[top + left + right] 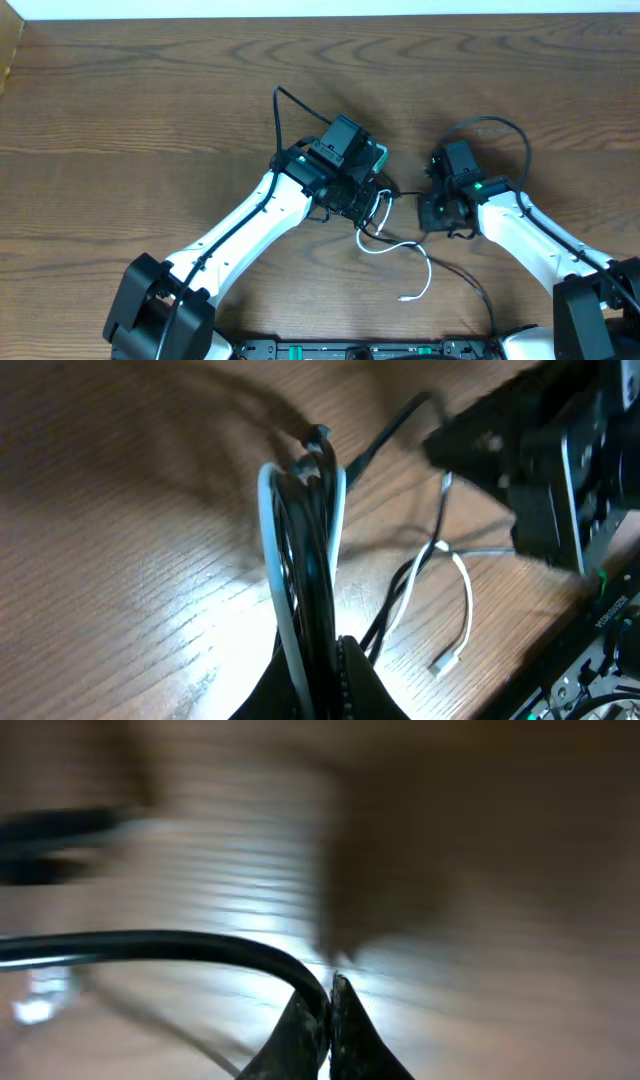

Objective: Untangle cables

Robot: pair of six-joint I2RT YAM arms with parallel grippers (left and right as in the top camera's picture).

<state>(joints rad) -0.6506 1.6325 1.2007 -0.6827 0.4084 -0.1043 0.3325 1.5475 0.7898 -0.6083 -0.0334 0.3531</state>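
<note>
A tangle of thin cables lies at the table's middle: a white cable (405, 250) with a small plug end and black cables (470, 283) running toward the front edge. My left gripper (362, 205) is shut on a bundle of the white and black cables (305, 540), which rises in a loop between its fingers (325, 660). My right gripper (435, 212) is shut on one black cable (160, 945) that arcs off to the left from its fingertips (328, 995). The white plug end also shows in the left wrist view (445, 658).
The two grippers sit close together over the wooden table (120, 120). A thicker black arm wire (278, 120) loops up behind the left wrist, and another (500, 130) arcs over the right wrist. The robot base (380, 350) is at the front edge.
</note>
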